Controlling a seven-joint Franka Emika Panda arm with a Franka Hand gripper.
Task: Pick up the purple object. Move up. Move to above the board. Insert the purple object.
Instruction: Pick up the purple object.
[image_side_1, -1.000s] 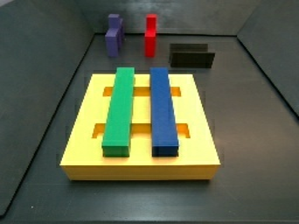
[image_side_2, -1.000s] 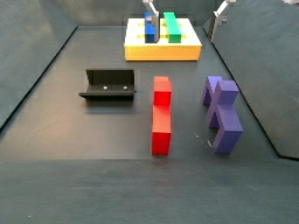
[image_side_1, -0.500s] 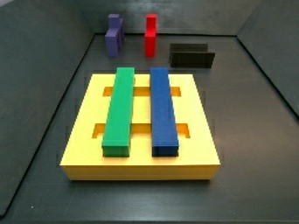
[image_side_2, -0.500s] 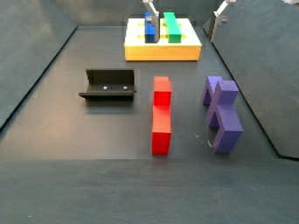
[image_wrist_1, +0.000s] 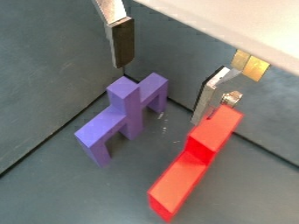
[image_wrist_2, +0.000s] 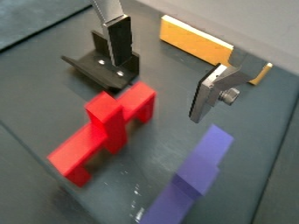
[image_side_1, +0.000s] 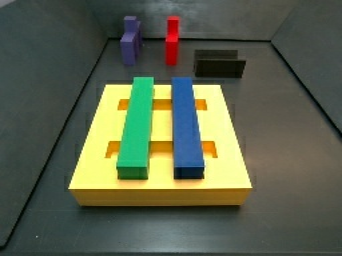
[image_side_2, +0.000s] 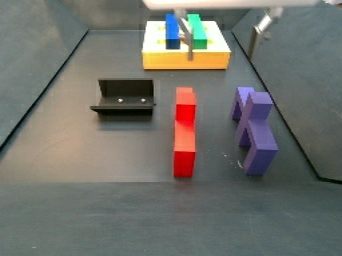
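Observation:
The purple object (image_wrist_1: 121, 122) rests on the dark floor beside a red block (image_wrist_1: 191, 164); both side views show it near the wall (image_side_2: 254, 130) (image_side_1: 130, 42). My gripper (image_wrist_1: 167, 70) hangs open above it with nothing between the fingers, one finger (image_wrist_1: 121, 39) over the purple piece and the other by the red block. In a side view the gripper (image_side_2: 225, 27) sits high at the top edge. The yellow board (image_side_1: 94, 150) carries a green bar (image_side_1: 136, 122) and a blue bar (image_side_1: 186, 122).
The red block (image_side_2: 185, 130) lies parallel to the purple object with a narrow gap between them. The dark fixture (image_side_2: 124, 97) stands beyond the red block, also seen in a wrist view (image_wrist_2: 103, 68). Grey walls enclose the floor.
In the side view, the gripper has come lower into the picture and shifted slightly right. The blocks and the board have not moved.

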